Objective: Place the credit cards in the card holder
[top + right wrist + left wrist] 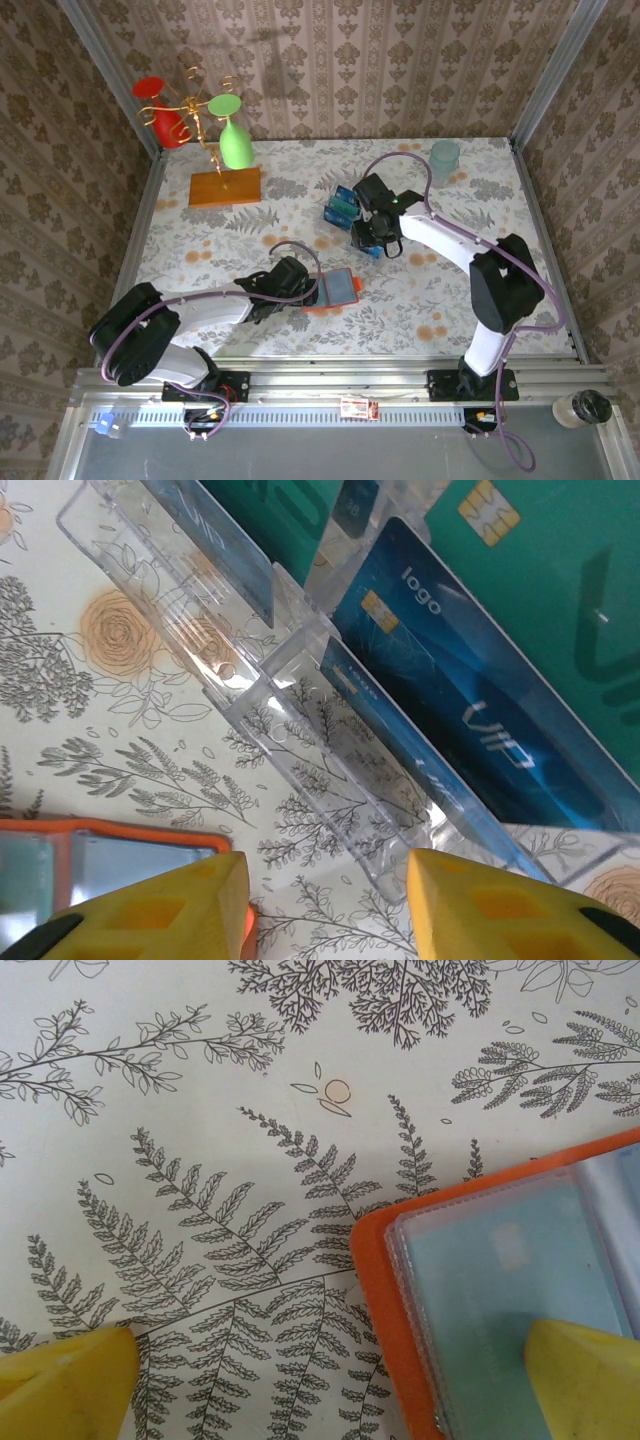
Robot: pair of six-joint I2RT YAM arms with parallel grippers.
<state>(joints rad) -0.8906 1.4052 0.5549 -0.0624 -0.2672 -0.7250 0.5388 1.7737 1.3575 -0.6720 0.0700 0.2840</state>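
The orange-red card holder lies open on the cloth, a teal card showing inside its clear sleeves. My left gripper is open wide at the holder's left edge. One yellow fingertip is over the sleeve and the other is over bare cloth. The credit cards, dark blue and teal, stand in a clear plastic tray. My right gripper is open beside the tray's near corner, nothing between its fingers. The holder's corner shows by its left finger.
An orange-brown wooden slab at the back left carries a gold rack with a green glass and a red glass. A pale clear cup stands at the back right. Wallpapered walls close three sides.
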